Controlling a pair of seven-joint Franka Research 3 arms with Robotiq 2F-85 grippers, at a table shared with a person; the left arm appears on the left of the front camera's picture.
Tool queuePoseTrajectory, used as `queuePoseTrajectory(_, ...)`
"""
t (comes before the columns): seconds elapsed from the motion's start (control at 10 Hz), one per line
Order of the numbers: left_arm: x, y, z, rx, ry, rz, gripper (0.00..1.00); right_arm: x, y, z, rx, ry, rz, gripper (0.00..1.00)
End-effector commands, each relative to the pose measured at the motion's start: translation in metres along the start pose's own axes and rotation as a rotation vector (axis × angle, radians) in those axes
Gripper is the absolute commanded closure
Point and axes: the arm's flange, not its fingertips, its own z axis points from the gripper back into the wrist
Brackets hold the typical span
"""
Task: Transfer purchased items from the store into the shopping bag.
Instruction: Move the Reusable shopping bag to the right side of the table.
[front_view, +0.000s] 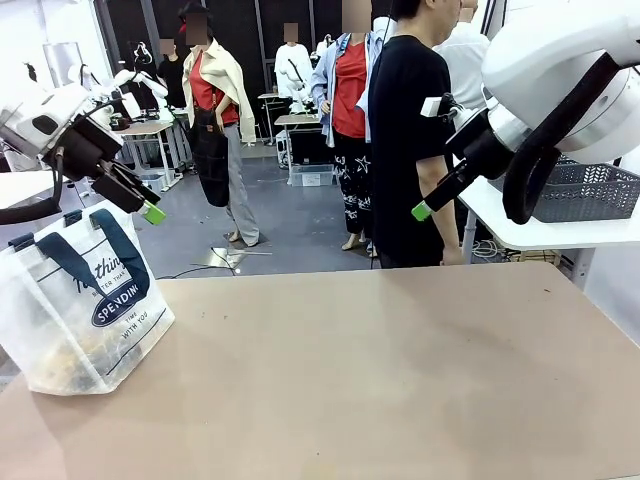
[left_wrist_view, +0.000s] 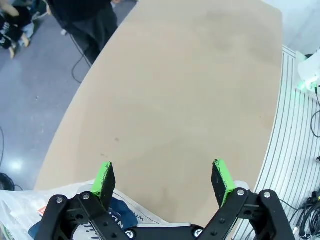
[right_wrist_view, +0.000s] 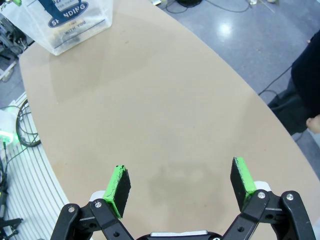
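The shopping bag (front_view: 80, 305), translucent white with navy handles and a navy oval logo, stands on the table's left end; something yellowish shows through its wall. It also appears in the right wrist view as the shopping bag (right_wrist_view: 70, 22) at the far top left, and its top edge (left_wrist_view: 30, 215) lies just under the left gripper. My left gripper (front_view: 150, 210) hangs open in the air above the bag, its jaws wide with nothing between them (left_wrist_view: 162, 180). My right gripper (front_view: 422, 210) is raised at the right, also open and empty (right_wrist_view: 182, 182). No store items show on the table.
A person in a black T-shirt (front_view: 405, 150) stands at the table's far edge, one hand (right_wrist_view: 314, 122) near it. A dark grey mesh basket (front_view: 585, 190) sits on a white side table at the right. The brown tabletop (front_view: 380, 370) stretches bare between the bag and the right edge.
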Motion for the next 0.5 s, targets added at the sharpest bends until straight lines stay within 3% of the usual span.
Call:
queuePoseTrajectory(0.0,0.0019,0.0002,-0.002,-0.018,0.006,-0.002,0.0,-0.0019,-0.0002,0.0013,0.001,0.018,0.005,0.0)
queuePoseTrajectory(0.4,0.0019,0.0002,-0.002,-0.018,0.006,-0.002,0.0,-0.0019,-0.0002,0.0013,0.001,0.018,0.005,0.0)
